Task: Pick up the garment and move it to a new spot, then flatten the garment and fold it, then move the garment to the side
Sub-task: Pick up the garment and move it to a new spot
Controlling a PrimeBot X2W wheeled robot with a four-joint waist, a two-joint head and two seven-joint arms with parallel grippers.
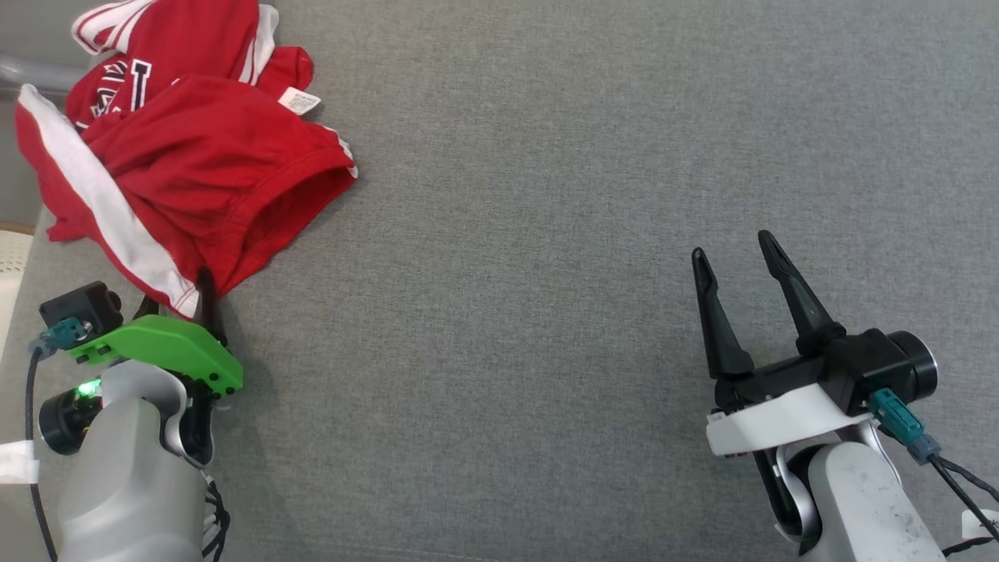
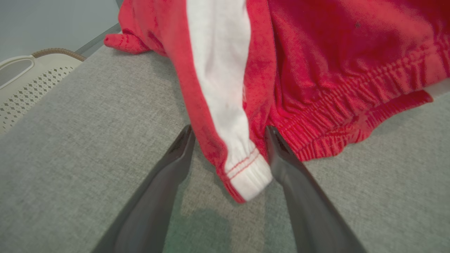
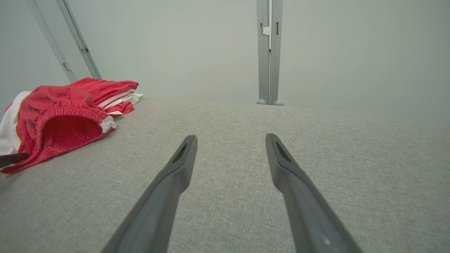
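A crumpled red garment (image 1: 195, 156) with white stripes and lettering lies at the far left of the grey fabric surface (image 1: 546, 273). My left gripper (image 1: 186, 300) stands open at its near corner. In the left wrist view the white-striped hem corner (image 2: 246, 175) hangs between the two spread fingers of the left gripper (image 2: 228, 133), and the elastic waistband (image 2: 351, 109) runs off to the right. My right gripper (image 1: 731, 245) is open over bare fabric at the lower right, far from the garment (image 3: 59, 119), with nothing between the fingers of the right gripper (image 3: 230, 138).
A white perforated basket (image 2: 31, 80) sits beyond the surface's left edge. Grey metal posts (image 3: 269, 52) stand against the pale wall behind the far edge. Bare grey fabric spreads from the garment to the right side.
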